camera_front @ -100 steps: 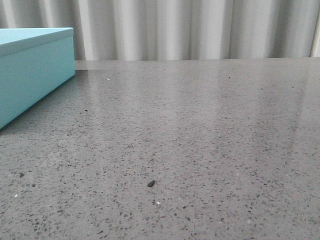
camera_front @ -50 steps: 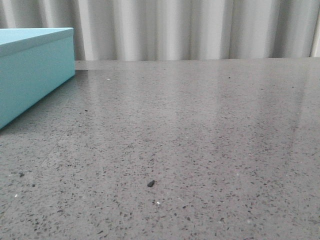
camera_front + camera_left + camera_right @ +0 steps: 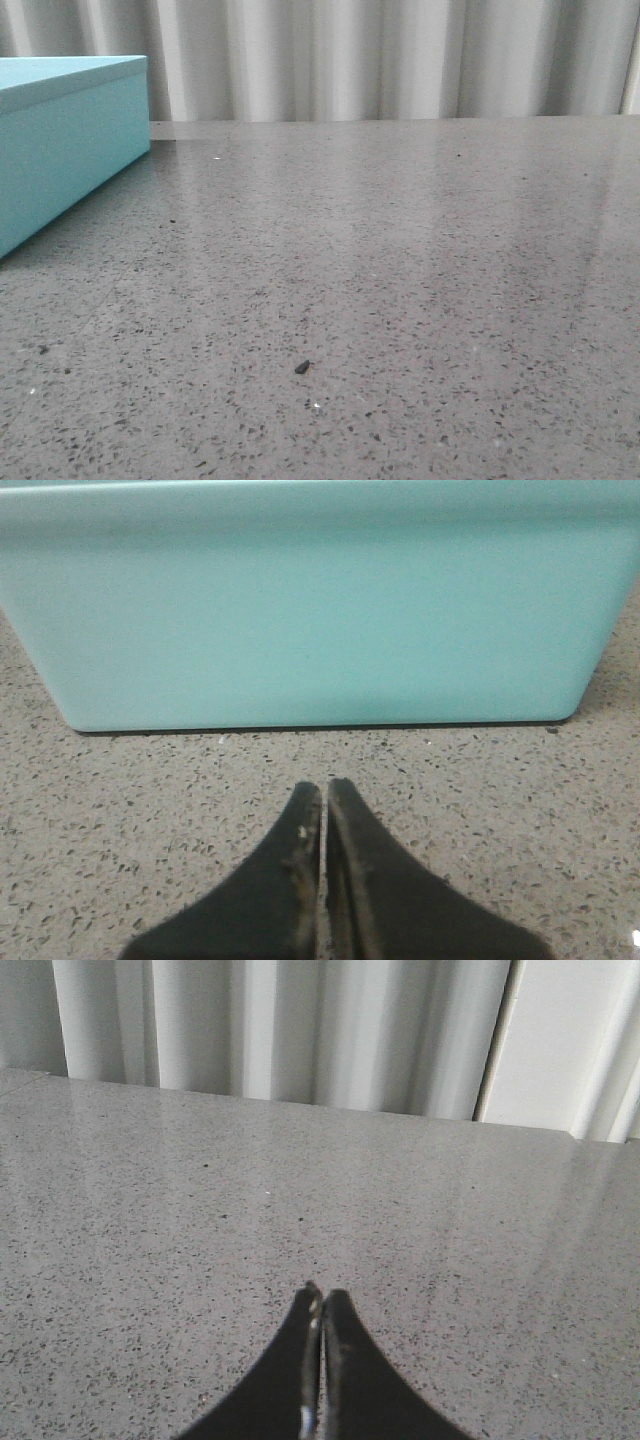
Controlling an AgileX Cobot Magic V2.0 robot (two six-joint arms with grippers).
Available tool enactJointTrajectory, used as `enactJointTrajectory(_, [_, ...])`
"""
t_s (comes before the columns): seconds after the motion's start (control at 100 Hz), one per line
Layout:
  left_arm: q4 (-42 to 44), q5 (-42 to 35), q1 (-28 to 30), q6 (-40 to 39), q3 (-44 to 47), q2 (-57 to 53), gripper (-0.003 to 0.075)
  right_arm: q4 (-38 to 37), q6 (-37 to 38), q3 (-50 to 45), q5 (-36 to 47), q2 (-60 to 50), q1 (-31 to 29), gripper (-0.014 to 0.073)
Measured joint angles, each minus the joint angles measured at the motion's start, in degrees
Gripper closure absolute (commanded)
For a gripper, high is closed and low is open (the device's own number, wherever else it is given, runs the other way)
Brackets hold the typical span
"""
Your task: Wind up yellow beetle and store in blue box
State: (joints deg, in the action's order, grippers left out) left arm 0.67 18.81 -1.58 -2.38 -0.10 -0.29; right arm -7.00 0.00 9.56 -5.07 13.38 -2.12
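The blue box (image 3: 60,140) stands open at the far left of the grey speckled table in the front view. It fills the left wrist view (image 3: 310,610), just beyond my left gripper (image 3: 325,785), which is shut and empty, low over the table, a short gap from the box's side. My right gripper (image 3: 323,1293) is shut and empty over bare table, facing the curtain. The yellow beetle is out of view in every frame. Neither gripper shows in the front view.
A small dark speck (image 3: 302,367) lies on the table (image 3: 400,260) near the front. A pale pleated curtain (image 3: 380,55) hangs behind the table's far edge. A white upright panel (image 3: 570,1040) stands beside the curtain in the right wrist view.
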Motion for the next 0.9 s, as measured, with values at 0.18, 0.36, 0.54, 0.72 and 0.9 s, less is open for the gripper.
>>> enactJointTrajectory(0.18, [0.0,0.0,0.0,0.0,0.0,0.0,0.0741,0.0,0.0,-2.6,0.9,-2.1,0.0,0.0655])
enactJointTrajectory(0.36, [0.0,0.0,0.0,0.0,0.0,0.0,0.0741,0.0,0.0,-8.0,1.3,-6.4,0.0,0.0655])
enactJointTrajectory(0.54, [0.0,0.0,0.0,0.0,0.0,0.0,0.0741,0.0,0.0,-10.1,-0.1,-10.4,0.0,0.0655])
enactJointTrajectory(0.72, [0.0,0.0,0.0,0.0,0.0,0.0,0.0741,0.0,0.0,-10.1,-7.8,-13.7,0.0,0.0655])
enactJointTrajectory(0.9, [0.0,0.0,0.0,0.0,0.0,0.0,0.0741,0.0,0.0,-10.0,-13.5,-14.0,0.0,0.0655])
